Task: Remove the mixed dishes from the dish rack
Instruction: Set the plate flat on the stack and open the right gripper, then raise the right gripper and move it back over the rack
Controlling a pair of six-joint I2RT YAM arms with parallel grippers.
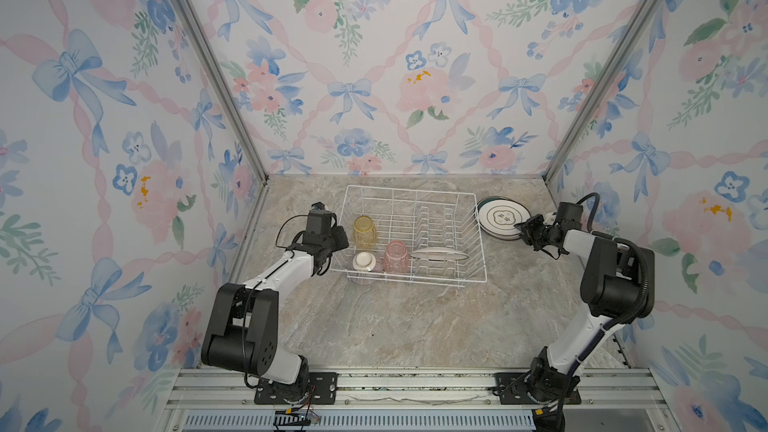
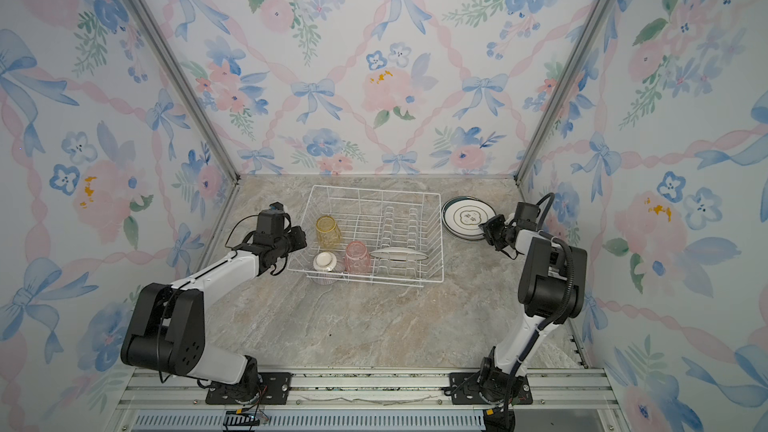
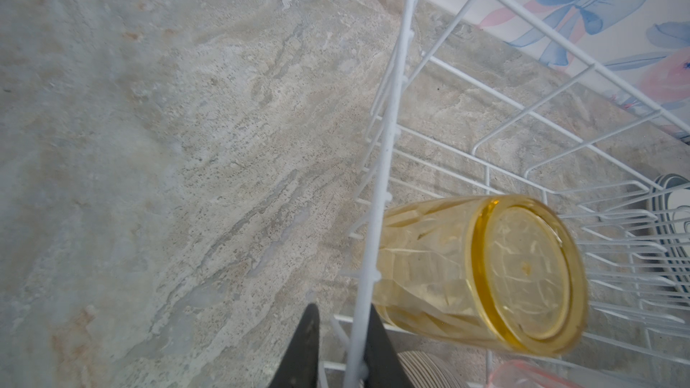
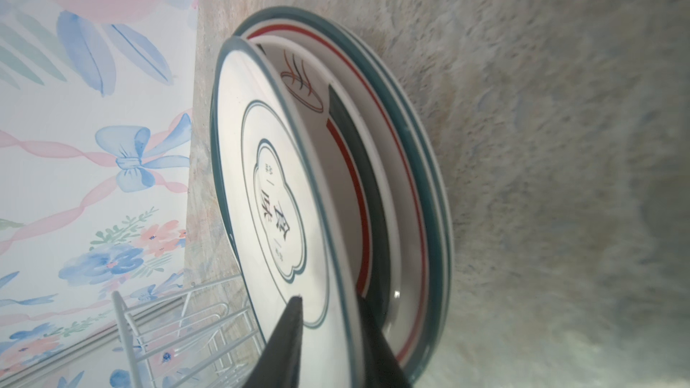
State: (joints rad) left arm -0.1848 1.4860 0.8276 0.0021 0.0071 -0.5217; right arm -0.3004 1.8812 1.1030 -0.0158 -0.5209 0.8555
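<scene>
The right gripper (image 4: 328, 300) straddles the rim of the tilted top plate (image 4: 276, 195) on the stack (image 1: 496, 238) beside the dish rack (image 1: 415, 195); I cannot tell whether it is gripping. The last racked plate (image 1: 437, 254) stands on edge to its left, lengthwise along the near side and nearest this arm. The left gripper (image 3: 341, 311) straddles the rack's rim wire.

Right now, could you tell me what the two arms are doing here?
They are emptying it. The right gripper has its jaws astride the rim of the top plate on a stack of plates on the table beside the dish rack; whether they grip it is unclear. The left gripper has its jaws astride the rack's rim wire. One plate, a yellow tumbler, a pink tumbler and a striped bowl remain inside.
</scene>
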